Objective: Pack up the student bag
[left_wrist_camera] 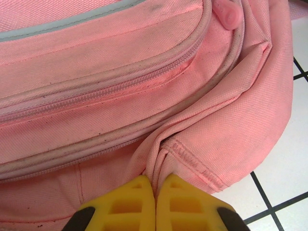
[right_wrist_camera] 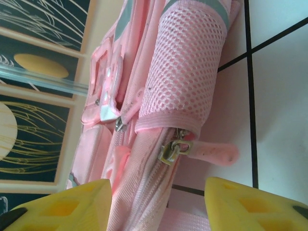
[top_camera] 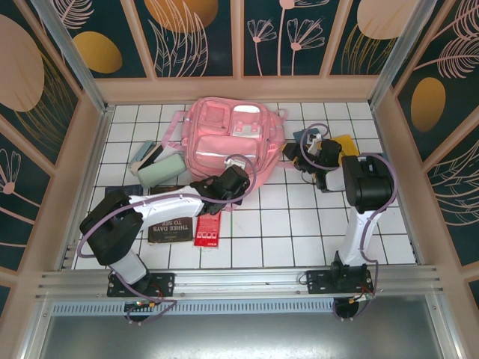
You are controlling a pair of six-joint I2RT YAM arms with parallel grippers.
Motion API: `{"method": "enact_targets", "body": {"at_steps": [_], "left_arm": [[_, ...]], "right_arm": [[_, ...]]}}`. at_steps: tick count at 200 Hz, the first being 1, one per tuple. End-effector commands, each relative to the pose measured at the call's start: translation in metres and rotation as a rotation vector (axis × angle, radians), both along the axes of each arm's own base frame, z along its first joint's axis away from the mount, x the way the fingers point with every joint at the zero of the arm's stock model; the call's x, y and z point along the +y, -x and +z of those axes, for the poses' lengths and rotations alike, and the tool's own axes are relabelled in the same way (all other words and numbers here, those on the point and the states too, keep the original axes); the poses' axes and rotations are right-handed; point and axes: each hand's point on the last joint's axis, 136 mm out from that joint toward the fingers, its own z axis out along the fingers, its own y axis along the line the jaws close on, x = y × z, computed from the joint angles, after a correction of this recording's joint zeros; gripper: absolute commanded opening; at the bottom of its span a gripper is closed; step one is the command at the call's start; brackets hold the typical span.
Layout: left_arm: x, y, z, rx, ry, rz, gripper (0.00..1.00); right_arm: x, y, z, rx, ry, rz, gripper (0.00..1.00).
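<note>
- Lying flat at upper centre of the tiled counter (top_camera: 299, 224): the pink student bag (top_camera: 224, 138).
- Left end effector (left_wrist_camera: 155, 180), closed tight, pinches a fabric fold at the bag's lower edge.
- Right end effector (right_wrist_camera: 158, 185) stands open and empty, facing the side zipper pull (right_wrist_camera: 175, 150).

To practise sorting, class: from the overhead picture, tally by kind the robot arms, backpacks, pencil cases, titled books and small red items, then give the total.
Robot arms: 2, left arm and right arm
Pink backpack: 1
Mint-green pencil case: 1
Dark book titled "Three Days to See": 1
Small red item: 1
Total: 6
</note>
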Motion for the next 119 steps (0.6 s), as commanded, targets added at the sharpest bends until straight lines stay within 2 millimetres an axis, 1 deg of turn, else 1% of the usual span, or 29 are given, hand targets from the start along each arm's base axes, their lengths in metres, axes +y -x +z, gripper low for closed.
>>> {"method": "enact_targets", "body": {"at_steps": [1, 8, 17, 22, 47, 89, 119], "left_arm": [[0.000, -0.007, 0.004, -0.016, 0.019, 0.038, 0.00], [0.000, -0.007, 0.004, -0.016, 0.018, 0.039, 0.00], [0.000, -0.007, 0.004, -0.014, 0.018, 0.037, 0.00], [0.000, -0.007, 0.004, -0.015, 0.019, 0.038, 0.00], [0.001, -0.006, 0.005, -0.016, 0.022, 0.037, 0.00], [0.001, -0.006, 0.009, -0.018, 0.027, 0.037, 0.00], [0.001, -0.006, 0.011, -0.023, 0.029, 0.038, 0.00]], "right_arm": [[0.002, -0.006, 0.015, -0.040, -0.038, -0.007, 0.57], [0.003, -0.007, 0.014, -0.045, -0.026, -0.002, 0.61], [0.003, -0.011, 0.011, -0.050, 0.007, -0.001, 0.70], [0.003, -0.013, 0.009, -0.048, 0.024, 0.001, 0.72], [0.005, -0.020, -0.006, -0.020, 0.034, 0.028, 0.76], [0.015, -0.031, -0.010, -0.003, -0.005, 0.048, 0.82], [0.026, -0.029, -0.014, 0.011, -0.005, 0.070, 0.87]]}}
